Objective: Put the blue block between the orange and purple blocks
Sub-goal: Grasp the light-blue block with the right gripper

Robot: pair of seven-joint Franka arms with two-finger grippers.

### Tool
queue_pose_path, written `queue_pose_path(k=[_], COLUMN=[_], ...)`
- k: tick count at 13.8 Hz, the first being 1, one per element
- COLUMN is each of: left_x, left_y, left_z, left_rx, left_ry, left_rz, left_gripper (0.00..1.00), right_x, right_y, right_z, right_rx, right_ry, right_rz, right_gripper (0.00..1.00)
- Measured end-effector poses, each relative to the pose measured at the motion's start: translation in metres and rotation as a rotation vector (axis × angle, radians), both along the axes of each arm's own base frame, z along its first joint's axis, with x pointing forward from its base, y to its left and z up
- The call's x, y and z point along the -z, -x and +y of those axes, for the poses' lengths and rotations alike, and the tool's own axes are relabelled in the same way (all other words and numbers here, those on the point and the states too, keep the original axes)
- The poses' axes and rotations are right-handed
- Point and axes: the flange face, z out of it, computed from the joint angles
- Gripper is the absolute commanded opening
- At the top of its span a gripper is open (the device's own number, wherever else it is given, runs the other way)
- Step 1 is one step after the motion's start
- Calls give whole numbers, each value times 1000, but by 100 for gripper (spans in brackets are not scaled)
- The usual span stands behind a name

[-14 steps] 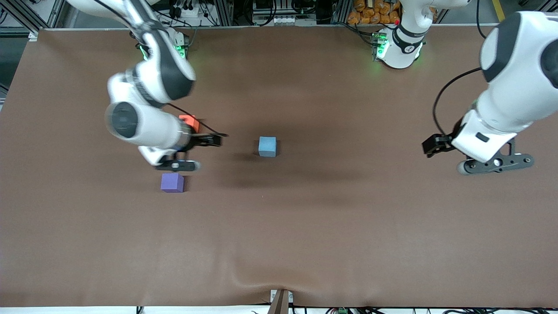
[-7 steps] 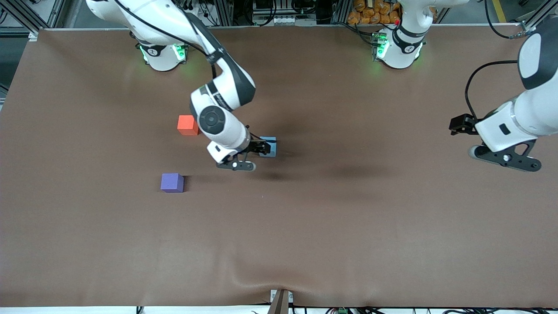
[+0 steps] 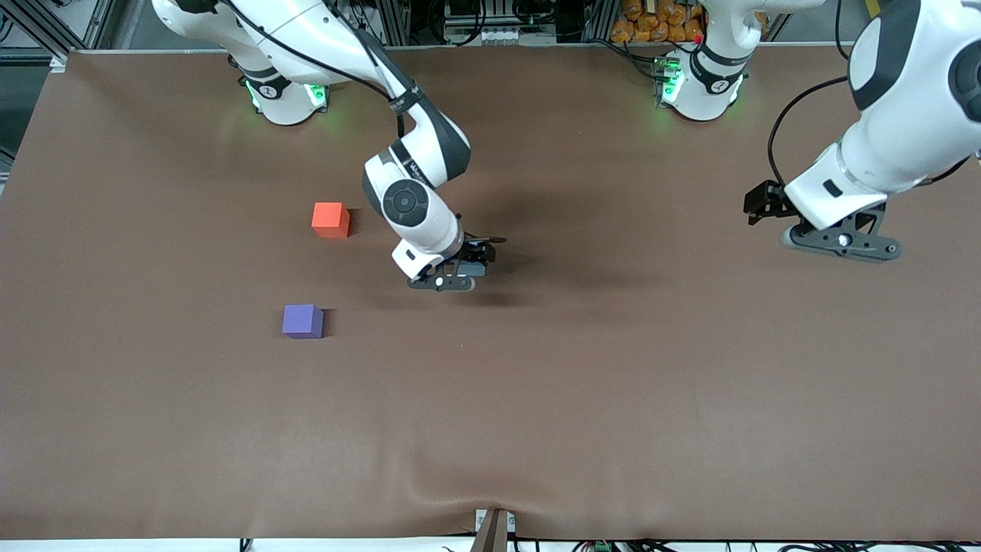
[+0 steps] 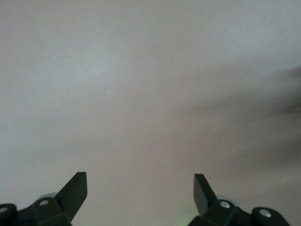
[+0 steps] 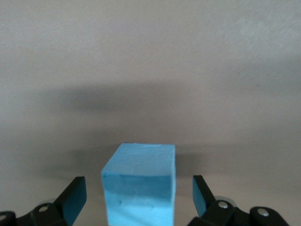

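The blue block [image 5: 139,183] sits on the table between the open fingers of my right gripper [image 5: 138,193], with a gap on each side. In the front view my right gripper [image 3: 460,268] is down over it and hides it. The orange block [image 3: 330,219] and the purple block [image 3: 303,320] rest apart toward the right arm's end, the purple one nearer the front camera. My left gripper [image 3: 839,241] hangs over bare table at the left arm's end. In the left wrist view it is open and empty [image 4: 139,183].
The brown table cover [image 3: 536,399] has a raised wrinkle at its front edge. Cables and equipment line the edge by the arm bases.
My right gripper has moved from beside the orange and purple blocks to the blue block and now straddles it. My left arm has shifted about at its end of the table.
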Motion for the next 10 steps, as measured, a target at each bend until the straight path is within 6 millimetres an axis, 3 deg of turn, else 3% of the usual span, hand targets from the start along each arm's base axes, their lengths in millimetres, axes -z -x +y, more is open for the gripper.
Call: queue_pose_path(k=[1, 2, 3, 4, 7, 9, 10], left_x=[-13, -27, -49, -58, -63, -63, -65], left_y=[-2, -3, -3, -4, -8, -6, -4], left_z=[2, 5, 8, 10, 29, 52, 61], left_rx=[-5, -9, 4, 32, 12, -73, -105], left_ry=[4, 7, 9, 10, 14, 34, 40], left_rz=[-24, -38, -49, -53, -49, -10, 4], left_gripper=[100, 100, 100, 100, 100, 100, 100], right_x=[6, 14, 28, 34, 27, -1, -22], right_y=[6, 12, 19, 21, 12, -6, -19], right_z=[7, 13, 18, 17, 8, -17, -39], right_rx=[3, -1, -19, -37, -43, -38, -49], right_ry=[0, 3, 17, 35, 62, 93, 102], right_rz=[-4, -5, -4, -9, -5, 47, 72], right_gripper=[100, 77, 6, 0, 0, 0, 0])
